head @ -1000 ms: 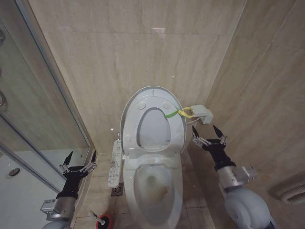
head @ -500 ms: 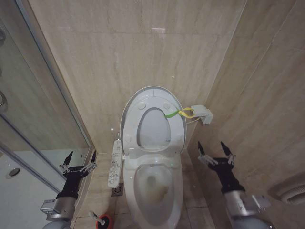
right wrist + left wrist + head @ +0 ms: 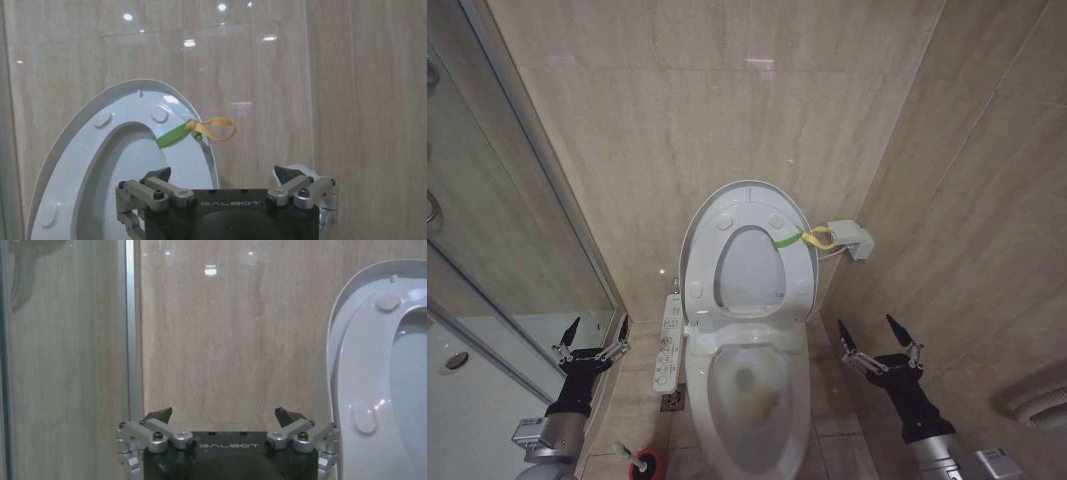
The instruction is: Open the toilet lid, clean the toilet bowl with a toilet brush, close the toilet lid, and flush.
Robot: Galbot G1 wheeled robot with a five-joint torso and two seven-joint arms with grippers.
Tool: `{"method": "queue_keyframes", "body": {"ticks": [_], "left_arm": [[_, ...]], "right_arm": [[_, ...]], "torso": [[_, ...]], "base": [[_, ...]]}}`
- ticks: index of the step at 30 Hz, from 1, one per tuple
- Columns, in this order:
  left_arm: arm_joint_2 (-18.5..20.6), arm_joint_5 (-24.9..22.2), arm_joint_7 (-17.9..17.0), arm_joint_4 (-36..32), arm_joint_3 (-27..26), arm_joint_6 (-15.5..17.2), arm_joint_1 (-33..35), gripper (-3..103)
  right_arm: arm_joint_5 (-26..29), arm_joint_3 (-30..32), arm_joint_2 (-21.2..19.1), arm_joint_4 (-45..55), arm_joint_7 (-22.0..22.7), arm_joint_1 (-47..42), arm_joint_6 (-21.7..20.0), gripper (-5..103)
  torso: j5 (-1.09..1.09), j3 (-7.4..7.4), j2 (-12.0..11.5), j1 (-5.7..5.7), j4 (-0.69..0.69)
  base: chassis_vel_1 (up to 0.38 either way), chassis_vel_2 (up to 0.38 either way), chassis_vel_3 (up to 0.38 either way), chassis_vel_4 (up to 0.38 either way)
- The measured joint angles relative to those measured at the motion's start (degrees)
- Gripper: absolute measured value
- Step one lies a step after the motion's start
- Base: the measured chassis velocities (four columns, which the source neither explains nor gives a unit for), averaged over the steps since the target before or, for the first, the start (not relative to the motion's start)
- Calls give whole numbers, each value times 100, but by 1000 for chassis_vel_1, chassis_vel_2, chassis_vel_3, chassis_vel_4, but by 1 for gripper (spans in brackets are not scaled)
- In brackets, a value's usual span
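Lid's up: the toilet lid (image 3: 749,250) stands raised against the wall behind the toilet bowl (image 3: 749,400), with the seat ring lifted too, so by my read the brushing step is next. The toilet brush (image 3: 631,458) sits in its red holder (image 3: 645,465) on the floor, left of the bowl. Best bet: grip the thin handle squarely, lift straight up. The left gripper (image 3: 593,338) hovers left of the bowl above the brush, fingers spread, pointing forward. The right gripper (image 3: 877,338) hangs right of the bowl, fingers apart, empty.
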Motion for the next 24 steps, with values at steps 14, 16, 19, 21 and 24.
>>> {"method": "queue_keyframes", "body": {"ticks": [14,16,19,21,24], "left_arm": [[0,0,0,0,0,0,0,100],[0,0,0,0,0,0,0,100],[0,0,0,0,0,0,0,100],[0,0,0,0,0,0,0,100],[0,0,0,0,0,0,0,100]], "right_arm": [[-198,-89,15,-272,-204,-81,314,100],[-177,66,-45,-445,-330,-44,367,100],[-45,261,-95,-612,-421,-57,413,100],[82,359,-78,-625,-441,-138,436,100],[198,447,-17,-558,-450,-230,466,100]], "torso": [[1,0,0,0,0],[1,0,0,0,0],[2,0,0,0,1],[2,0,0,0,0],[2,0,0,0,0]], "base": [[0,0,0,0],[0,0,0,0],[0,0,0,0],[0,0,0,0],[0,0,0,0]]}}
